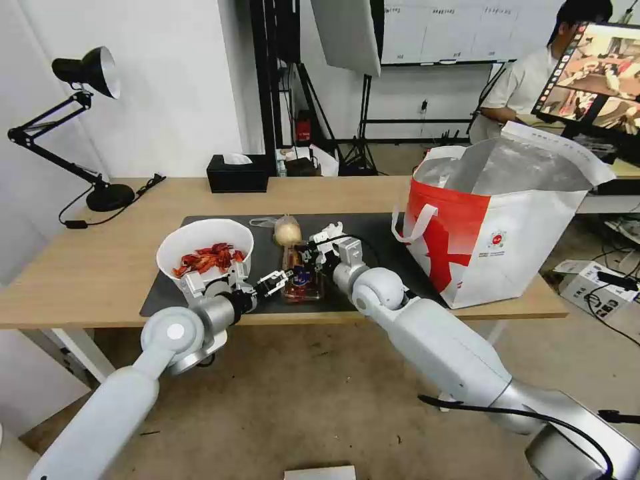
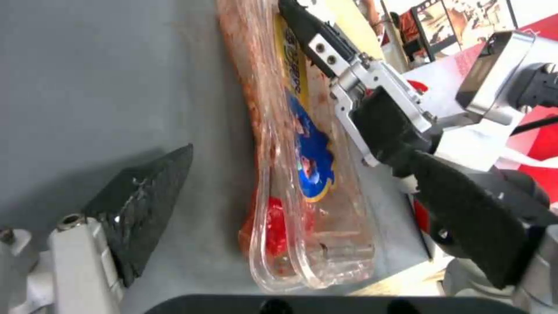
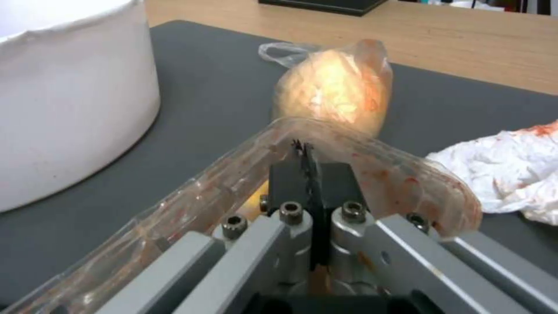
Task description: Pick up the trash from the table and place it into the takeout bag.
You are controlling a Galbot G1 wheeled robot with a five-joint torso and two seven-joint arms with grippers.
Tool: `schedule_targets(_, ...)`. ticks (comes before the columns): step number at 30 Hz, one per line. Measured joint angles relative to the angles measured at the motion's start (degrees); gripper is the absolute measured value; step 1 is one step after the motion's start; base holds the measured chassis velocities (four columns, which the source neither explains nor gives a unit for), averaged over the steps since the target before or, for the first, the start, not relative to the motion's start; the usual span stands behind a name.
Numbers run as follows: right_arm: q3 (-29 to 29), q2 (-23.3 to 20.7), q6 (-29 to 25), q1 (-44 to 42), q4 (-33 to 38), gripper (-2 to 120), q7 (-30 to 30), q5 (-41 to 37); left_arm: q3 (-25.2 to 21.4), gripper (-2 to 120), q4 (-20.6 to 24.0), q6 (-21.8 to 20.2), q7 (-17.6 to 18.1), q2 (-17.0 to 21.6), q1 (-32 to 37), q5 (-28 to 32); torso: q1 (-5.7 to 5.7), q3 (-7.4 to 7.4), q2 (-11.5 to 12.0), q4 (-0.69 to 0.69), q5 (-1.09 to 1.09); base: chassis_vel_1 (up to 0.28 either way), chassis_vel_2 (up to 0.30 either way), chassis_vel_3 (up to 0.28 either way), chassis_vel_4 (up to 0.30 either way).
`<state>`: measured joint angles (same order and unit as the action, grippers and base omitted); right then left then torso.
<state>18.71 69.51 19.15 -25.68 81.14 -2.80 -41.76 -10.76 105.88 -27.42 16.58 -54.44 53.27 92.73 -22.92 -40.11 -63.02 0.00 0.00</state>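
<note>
Clear plastic tray [image 1: 303,280] lies at frame centre on the dark mat [image 1: 387,233], near the table's [image 1: 100,267] front edge. Right gripper [image 3: 311,174], fingers pressed together, pinches the tray's rim. Left gripper [image 1: 275,283], fingers spread, sits just left of the tray. Small clear bag [image 1: 287,231] lies just behind; white bowl [image 1: 203,250] left; takeout bag [image 1: 507,227] stands right, mouth open.

Stained clear tray [image 1: 303,277] tilted on grey mat [image 1: 380,233].
</note>
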Motion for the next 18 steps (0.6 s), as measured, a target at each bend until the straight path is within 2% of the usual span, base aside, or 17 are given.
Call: schedule_targets(18,0.3,0.3,-0.1,0.6,-0.6,0,0.1,-0.1,2.0,97,-2.5,0.3,0.1,-2.0,-2.1,-1.4,0.0,0.0,0.0,0.0,0.0,0.0,0.0,0.0,0.0)
